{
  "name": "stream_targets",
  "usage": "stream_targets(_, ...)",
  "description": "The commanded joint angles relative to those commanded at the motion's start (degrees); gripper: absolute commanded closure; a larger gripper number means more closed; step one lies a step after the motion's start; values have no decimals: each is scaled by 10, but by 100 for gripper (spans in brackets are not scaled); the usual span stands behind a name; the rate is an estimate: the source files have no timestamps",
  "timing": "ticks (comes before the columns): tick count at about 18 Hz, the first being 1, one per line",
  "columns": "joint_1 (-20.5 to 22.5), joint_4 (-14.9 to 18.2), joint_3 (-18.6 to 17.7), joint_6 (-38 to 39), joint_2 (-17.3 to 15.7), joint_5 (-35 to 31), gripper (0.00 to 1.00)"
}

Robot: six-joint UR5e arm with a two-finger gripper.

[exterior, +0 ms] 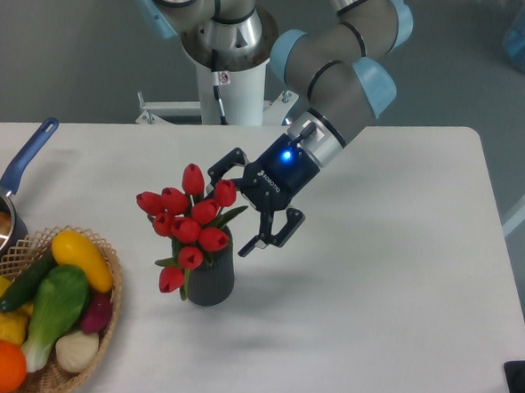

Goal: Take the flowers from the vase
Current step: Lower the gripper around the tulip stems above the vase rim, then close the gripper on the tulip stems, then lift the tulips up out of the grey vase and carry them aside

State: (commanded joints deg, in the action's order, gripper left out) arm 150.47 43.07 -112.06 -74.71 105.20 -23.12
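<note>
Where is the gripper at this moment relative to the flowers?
In the fixed camera view the gripper is open at the right edge of the flowers, fingers spread beside the upper buds, above and right of the vase.
</note>
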Motion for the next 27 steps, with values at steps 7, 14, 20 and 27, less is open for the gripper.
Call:
stream_targets(7,2,0,14,21,9,-2,100)
stream_targets(14,11,1,27,54,-24,1,100)
stream_targets(20,13,1,32,108,-64,22,100)
stream_targets(27,36,2,78,193,-82,72,100)
